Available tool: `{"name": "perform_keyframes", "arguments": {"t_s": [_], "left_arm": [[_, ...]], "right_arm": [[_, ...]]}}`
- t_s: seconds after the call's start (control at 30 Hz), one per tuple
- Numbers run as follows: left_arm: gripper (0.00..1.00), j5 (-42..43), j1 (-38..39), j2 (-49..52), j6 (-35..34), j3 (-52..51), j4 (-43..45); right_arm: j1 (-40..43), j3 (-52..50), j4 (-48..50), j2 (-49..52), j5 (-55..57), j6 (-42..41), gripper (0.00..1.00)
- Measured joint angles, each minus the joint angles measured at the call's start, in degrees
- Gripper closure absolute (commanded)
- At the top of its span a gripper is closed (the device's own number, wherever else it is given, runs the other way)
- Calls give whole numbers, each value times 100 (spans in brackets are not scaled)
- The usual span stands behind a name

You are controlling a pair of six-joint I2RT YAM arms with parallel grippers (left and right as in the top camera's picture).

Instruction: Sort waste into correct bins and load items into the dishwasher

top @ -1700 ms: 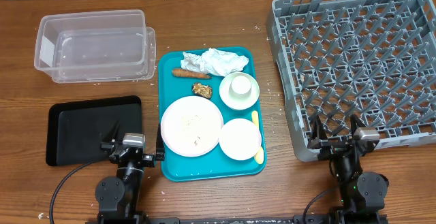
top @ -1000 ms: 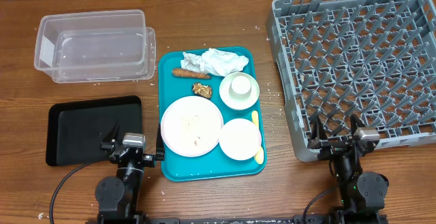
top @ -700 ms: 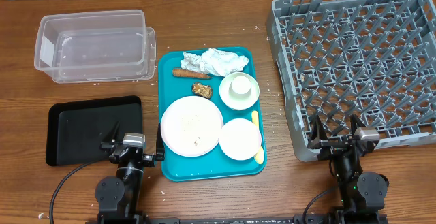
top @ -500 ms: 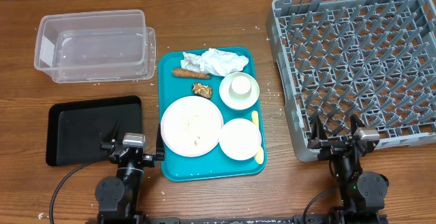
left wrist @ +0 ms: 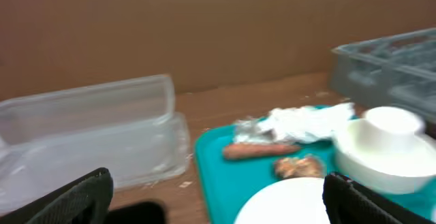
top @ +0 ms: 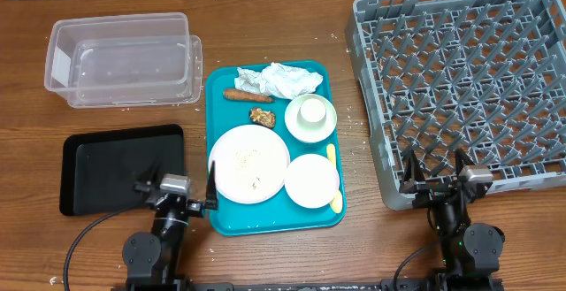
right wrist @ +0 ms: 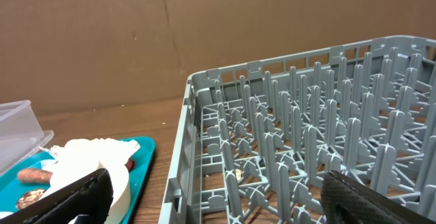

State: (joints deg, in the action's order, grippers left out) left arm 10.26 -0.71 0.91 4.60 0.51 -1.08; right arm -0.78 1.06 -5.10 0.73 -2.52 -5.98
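On the teal tray [top: 219,216] lie a crumpled white napkin [top: 279,80], an orange-brown food stick [top: 240,95] and a brown crumbly lump [top: 262,116]. A small white cup sits in the white bowl [top: 310,117]. The round plate [top: 249,163] carries rice grains; the smaller dish [top: 311,180] and yellow spoon [top: 333,180] lie beside it. My left gripper [top: 177,187] is open at the tray's left edge, nothing between its fingers [left wrist: 75,197]. My right gripper [top: 435,180] is open at the near edge of the grey dish rack [top: 469,79], and is empty in the right wrist view [right wrist: 216,178].
The clear plastic tub [top: 124,59] stands at the far left, with the black tray [top: 106,167] in front of it, just left of my left gripper. The dish rack's upright pegs [right wrist: 306,115] fill the right wrist view. A brown cardboard wall stands behind the table.
My left gripper has turned and shifted slightly right, towards the teal tray; its wrist view is blurred by the motion. The right arm has not moved.
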Motion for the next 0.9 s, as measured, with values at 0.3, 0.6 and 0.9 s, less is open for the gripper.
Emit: {"name": "perform_keyframes", "arguments": {"t_s": [0.3,0.6,0.9], "left_arm": [[0,1698,0,-7,-492,-2,1755],[0,1705,0,442,-789,977,866],[0,2293,0,3504,-566,3209,-686]], "right_arm": [[0,0,-2,0,0,2,0],[0,0,4,0,2,0,0],[-2,0,-4,-4,0,0,0]]}}
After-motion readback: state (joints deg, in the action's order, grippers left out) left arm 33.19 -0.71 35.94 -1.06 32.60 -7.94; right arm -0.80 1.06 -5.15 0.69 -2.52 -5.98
